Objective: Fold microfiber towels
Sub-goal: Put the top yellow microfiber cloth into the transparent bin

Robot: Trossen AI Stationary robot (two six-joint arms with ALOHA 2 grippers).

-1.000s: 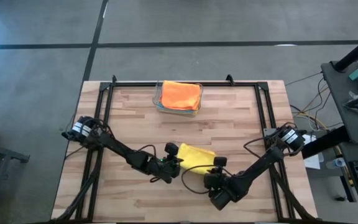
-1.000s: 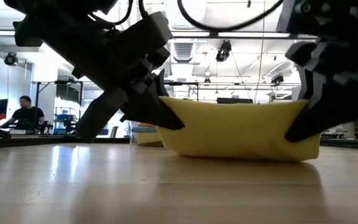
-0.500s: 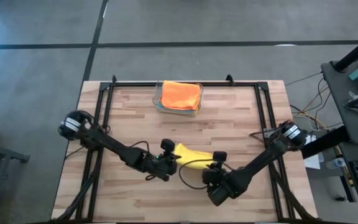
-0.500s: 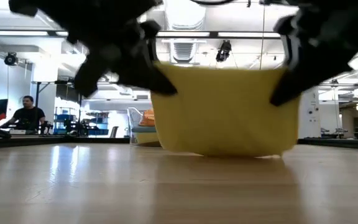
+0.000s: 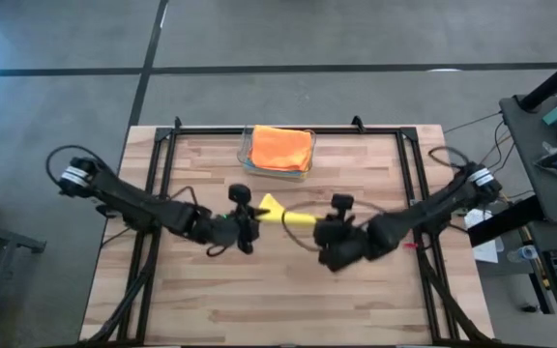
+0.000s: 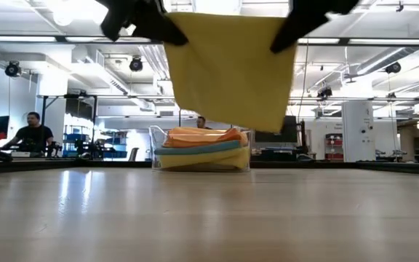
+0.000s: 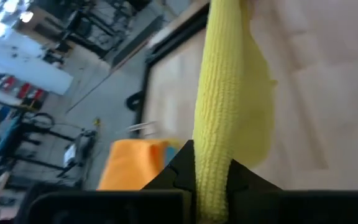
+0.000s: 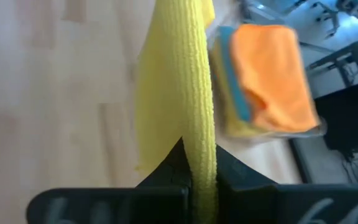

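Both arms were mid-table, in front of the clear bin (image 5: 277, 164), w/ a yellow microfiber towel (image 6: 228, 65) stretched between them. The left gripper (image 5: 248, 215) was pinched tight on one top corner and the right gripper (image 5: 329, 224) clamped on the other; each wrist view showed the cloth edge running straight up out of the closed fingers. In the low view the towel hung as a flat sheet, clear of the wooden table (image 6: 209, 218), lower edge slanting a bit, w/ the bin well behind it. The bin held a stack of folded cloths, orange towel (image 5: 282, 147) on top, and blue and yellow layers showed below it in the low view. Judged step: lift and spread before laying down for a fold. To do it well, probably keep both corners level and the top edge taut, lower the free edge first in front of the bin, then drape w/o slack so no wrinkles get trapped. Uneven height would likely skew the fold.
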